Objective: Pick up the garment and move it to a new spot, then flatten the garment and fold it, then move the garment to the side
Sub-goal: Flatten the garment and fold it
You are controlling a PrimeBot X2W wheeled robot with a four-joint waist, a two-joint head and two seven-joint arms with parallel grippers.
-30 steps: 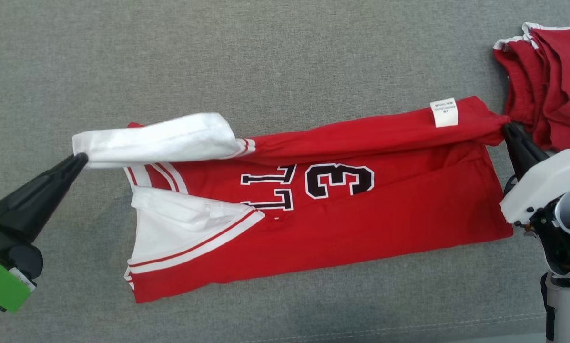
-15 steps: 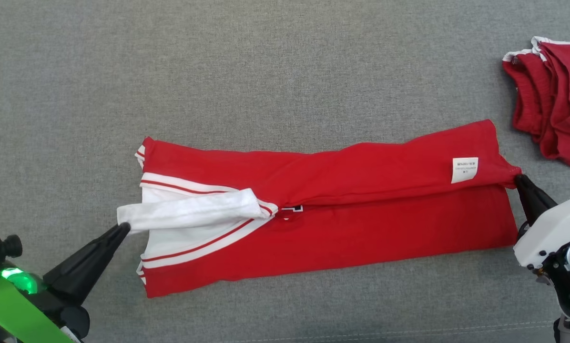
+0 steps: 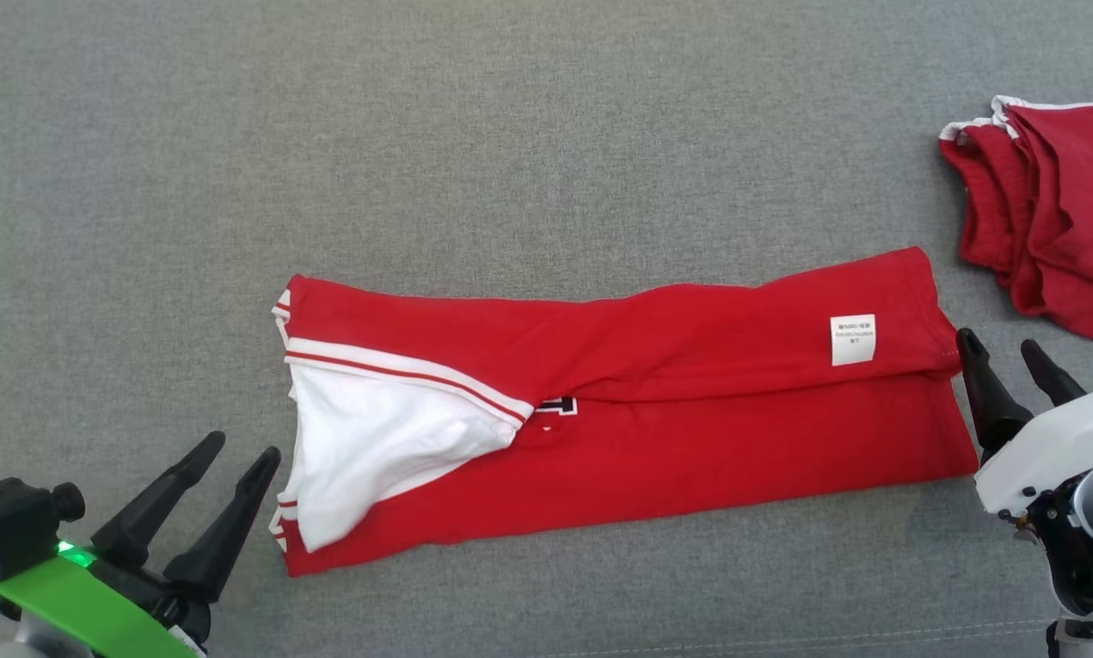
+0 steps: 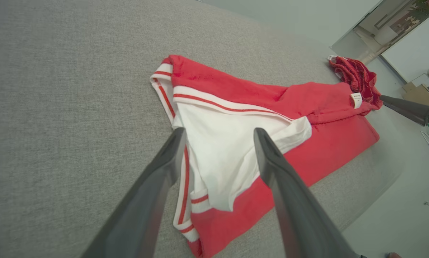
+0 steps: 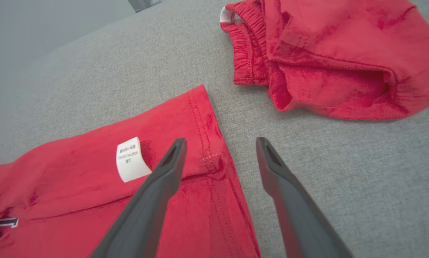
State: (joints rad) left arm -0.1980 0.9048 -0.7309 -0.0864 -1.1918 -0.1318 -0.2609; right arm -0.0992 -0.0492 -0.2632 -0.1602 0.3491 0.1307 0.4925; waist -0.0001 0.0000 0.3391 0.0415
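While the red garment (image 3: 656, 439) lay folded lengthwise on the grey surface (image 3: 510, 137), the left gripper (image 3: 242, 446) was seen at its eight o'clock and the right gripper (image 3: 999, 341) at its three o'clock, just beside it, both with jaws spread and nothing held.

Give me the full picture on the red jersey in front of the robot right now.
The red jersey lies folded lengthwise as a long band on the grey fabric surface, its far edge lapped over the front, hiding most of the black-and-white lettering. Soft knit; white, red-striped sleeve at its left end, white care label near the right hem. Open left hand and right hand flank its ends, gripping nothing.
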